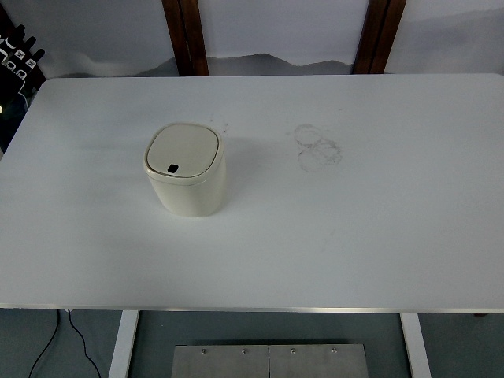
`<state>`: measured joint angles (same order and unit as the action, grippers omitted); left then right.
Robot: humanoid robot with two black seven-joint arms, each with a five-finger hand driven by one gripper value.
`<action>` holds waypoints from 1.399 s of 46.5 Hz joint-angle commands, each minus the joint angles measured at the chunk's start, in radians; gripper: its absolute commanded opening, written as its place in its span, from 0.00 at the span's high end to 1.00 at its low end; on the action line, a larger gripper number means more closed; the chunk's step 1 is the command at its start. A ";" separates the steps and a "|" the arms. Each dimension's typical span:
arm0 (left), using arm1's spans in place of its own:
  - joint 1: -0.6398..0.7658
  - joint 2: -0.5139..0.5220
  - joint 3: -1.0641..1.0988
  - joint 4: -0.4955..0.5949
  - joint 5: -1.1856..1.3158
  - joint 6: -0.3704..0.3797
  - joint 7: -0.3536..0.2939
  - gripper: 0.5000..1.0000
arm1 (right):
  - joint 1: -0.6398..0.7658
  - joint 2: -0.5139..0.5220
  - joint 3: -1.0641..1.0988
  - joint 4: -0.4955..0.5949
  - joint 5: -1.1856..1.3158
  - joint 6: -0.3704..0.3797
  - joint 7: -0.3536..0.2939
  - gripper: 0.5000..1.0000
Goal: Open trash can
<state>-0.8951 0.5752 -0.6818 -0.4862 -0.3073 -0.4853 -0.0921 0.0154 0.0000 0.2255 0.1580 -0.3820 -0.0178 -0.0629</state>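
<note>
At the far left corner of the desk [378, 260], just beyond its edge, a dark object with white markings [17, 53] pokes into view; it is the left robot hand, open and empty. Moving right, the trash can [187, 171] stands upright on the left half of the desk, well in from the left edge and roughly midway between the far and near edges. It is a cream, rounded-square can with 1 lid [183, 151] lying flat and flush on top, and a small dark button or sensor [172, 167] sits at the lid's near rim. Further right, near the middle of the desk toward the far edge, faint grey ring smudges [316, 146] mark the white surface. The right half of the desk carries nothing else. The right robot hand is not in view, so how far open it is, or whether it holds anything, cannot be told. As for progress, the lid is shut and nothing is near the can, so the task looks not yet begun: reaching the can, pressing or lifting the lid, and getting it open all appear to be left.
</note>
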 commanded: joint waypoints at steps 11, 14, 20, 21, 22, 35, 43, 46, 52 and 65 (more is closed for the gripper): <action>-0.093 0.024 0.070 -0.115 0.036 0.117 0.077 0.00 | 0.002 0.000 -0.003 0.000 0.000 0.001 0.000 0.01; -0.116 0.060 0.116 -0.176 0.043 0.145 0.080 0.00 | 0.002 0.000 -0.003 0.000 0.000 0.001 0.000 0.01; -0.200 0.084 0.255 -0.282 0.047 0.160 0.086 0.00 | 0.002 0.000 -0.003 0.000 0.000 -0.001 0.000 0.01; -0.221 0.089 0.287 -0.291 0.047 0.160 0.089 0.00 | 0.002 0.000 -0.003 0.000 0.000 0.001 0.000 0.01; -0.243 0.091 0.324 -0.299 0.047 0.160 0.095 0.00 | 0.002 0.000 -0.003 0.000 0.000 -0.001 0.000 0.01; -0.456 0.086 0.600 -0.333 0.053 0.148 0.126 0.00 | 0.001 0.000 -0.003 0.000 0.000 -0.001 0.000 0.01; -0.515 0.086 0.628 -0.374 0.134 0.148 0.135 0.00 | 0.002 0.000 -0.003 0.000 0.000 -0.001 0.000 0.01; -0.533 0.089 0.649 -0.393 0.165 0.148 0.153 0.00 | 0.001 0.000 -0.003 0.000 0.000 0.001 0.000 0.01; -0.574 0.089 0.709 -0.404 0.224 0.130 0.164 0.00 | 0.002 0.000 -0.003 0.000 0.000 -0.001 0.000 0.01; -0.662 0.087 0.844 -0.407 0.392 0.024 0.170 0.00 | 0.002 0.000 -0.003 0.000 0.000 -0.001 0.000 0.01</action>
<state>-1.5357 0.6639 0.1289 -0.8904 0.0454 -0.4425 0.0781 0.0170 0.0000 0.2224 0.1580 -0.3820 -0.0178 -0.0630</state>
